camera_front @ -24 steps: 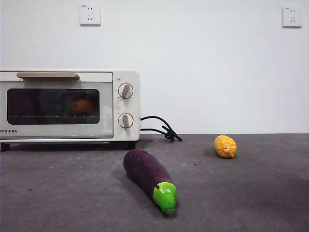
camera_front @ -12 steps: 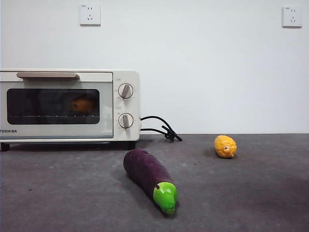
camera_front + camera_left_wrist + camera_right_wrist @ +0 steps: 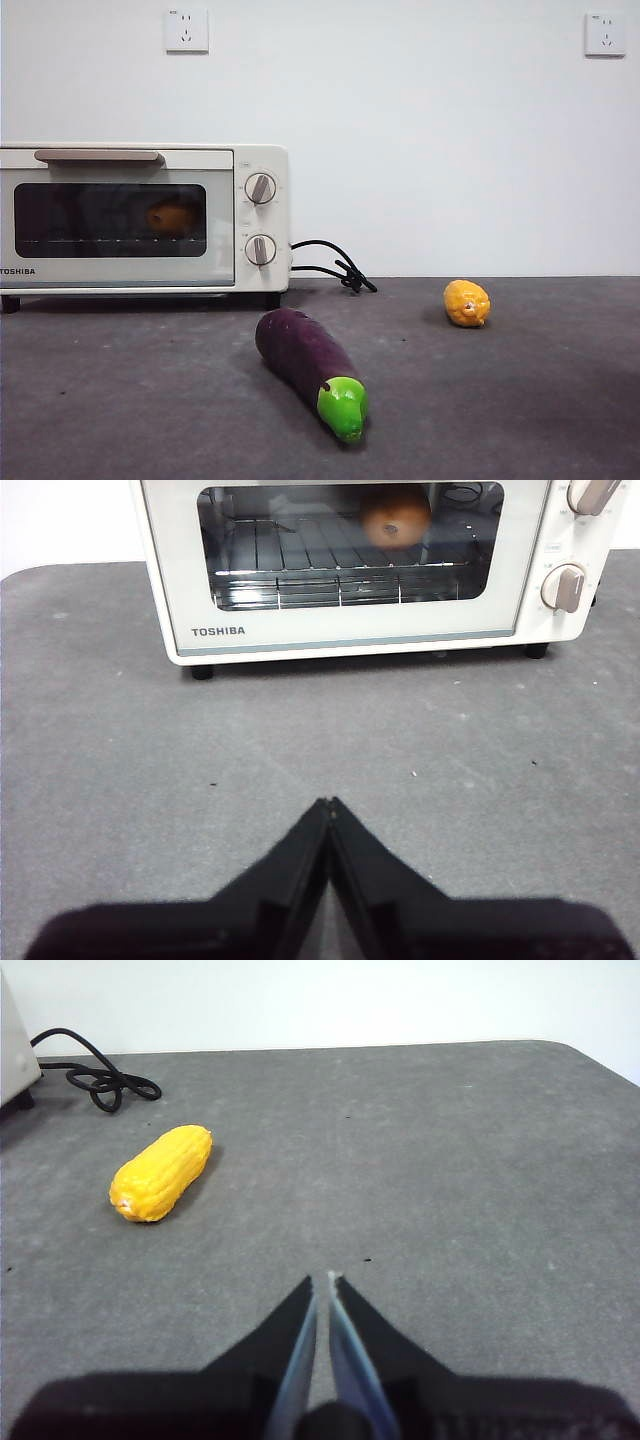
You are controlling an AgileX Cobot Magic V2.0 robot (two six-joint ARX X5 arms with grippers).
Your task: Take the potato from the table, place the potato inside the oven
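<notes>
The potato (image 3: 172, 217) lies inside the oven (image 3: 140, 215), dimly visible through the dark glass of its closed door; in the left wrist view the potato (image 3: 396, 517) rests on the wire rack behind the glass of the oven (image 3: 350, 570). My left gripper (image 3: 329, 805) hangs shut and empty over the bare table (image 3: 150, 750) in front of the oven. Farther right, my right gripper (image 3: 322, 1280) is shut and empty above the table (image 3: 480, 1160). Neither arm shows in the front view.
A purple eggplant (image 3: 310, 368) with a green tip lies in the middle foreground. A yellow corn cob (image 3: 467, 302) (image 3: 160, 1172) lies to the right. The oven's black cord (image 3: 335, 266) (image 3: 97, 1072) coils just to the right of it.
</notes>
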